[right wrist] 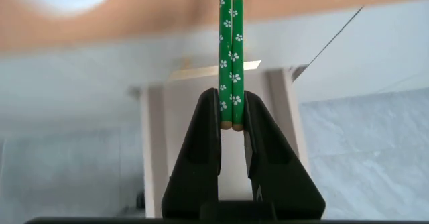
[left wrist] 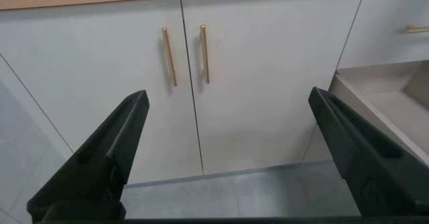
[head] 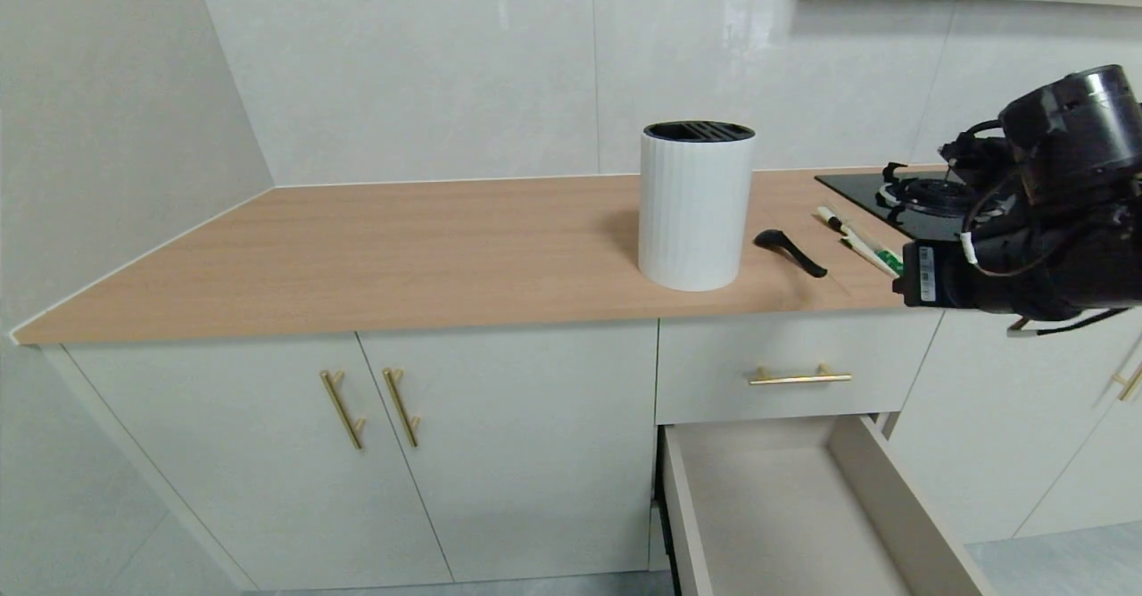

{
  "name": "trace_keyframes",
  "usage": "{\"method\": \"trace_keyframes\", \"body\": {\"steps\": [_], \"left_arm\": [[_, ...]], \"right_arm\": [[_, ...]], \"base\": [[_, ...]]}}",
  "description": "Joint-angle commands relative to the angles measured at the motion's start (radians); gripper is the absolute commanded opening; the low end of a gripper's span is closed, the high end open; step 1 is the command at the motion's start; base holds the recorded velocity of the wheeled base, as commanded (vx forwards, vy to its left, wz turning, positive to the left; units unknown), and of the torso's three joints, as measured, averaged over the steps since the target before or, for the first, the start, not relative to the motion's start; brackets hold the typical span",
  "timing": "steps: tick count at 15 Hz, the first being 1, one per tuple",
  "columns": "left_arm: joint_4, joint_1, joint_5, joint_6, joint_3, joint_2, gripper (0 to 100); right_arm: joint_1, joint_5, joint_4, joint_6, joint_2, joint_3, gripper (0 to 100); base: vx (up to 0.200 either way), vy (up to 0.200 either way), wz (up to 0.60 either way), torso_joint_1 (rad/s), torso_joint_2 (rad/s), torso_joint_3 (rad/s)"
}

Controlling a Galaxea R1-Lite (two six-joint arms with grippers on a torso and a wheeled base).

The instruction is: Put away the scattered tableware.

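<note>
Your right hand point(right wrist: 232, 127) is clamped on the green ends of the chopsticks point(right wrist: 231, 49) at the worktop's point(head: 401, 248) front edge, right of the white holder point(head: 695, 208); lift them level and squeezed as a pair, clear of the black spoon point(head: 790, 251); your left hand point(left wrist: 228, 103) hangs apart.

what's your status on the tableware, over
Right gripper shut on chopsticks. Left gripper open by cabinet doors. Black spoon on counter beside white holder. Lower drawer open, nothing blocking.

Utensil holder point(head: 696, 208) on countertop point(head: 401, 248), spoon point(head: 790, 251) just right of holder, chopsticks point(head: 870, 248) farther right, near ends clamped in right gripper point(right wrist: 231, 113), stove point(head: 923, 199) behind-right of holder, pulled-out drawer point(head: 785, 507) below holder, 2 cabinet doors point(head: 500, 453) below-left.
</note>
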Motion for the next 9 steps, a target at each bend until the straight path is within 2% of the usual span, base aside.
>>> {"method": "trace_keyframes", "body": {"steps": [1, 4, 9], "left_arm": [[0.000, 0.000, 0.000, 0.000, 0.000, 0.001, 100], [0.000, 0.000, 0.000, 0.000, 0.000, 0.001, 100], [0.000, 0.000, 0.000, 0.000, 0.000, 0.001, 100]], "right_arm": [[0.079, -0.001, 0.001, -0.003, -0.189, 0.150, 0], [0.119, -0.011, 0.001, -0.005, -0.261, 0.240, 0], [0.212, -0.084, 0.001, -0.037, -0.342, 0.371, 0]], "base": [[0.000, 0.000, 0.00, 0.000, 0.00, 0.000], [0.000, 0.000, 0.00, -0.052, 0.14, 0.103], [0.000, 0.000, 0.00, -0.126, 0.43, 0.294]]}}
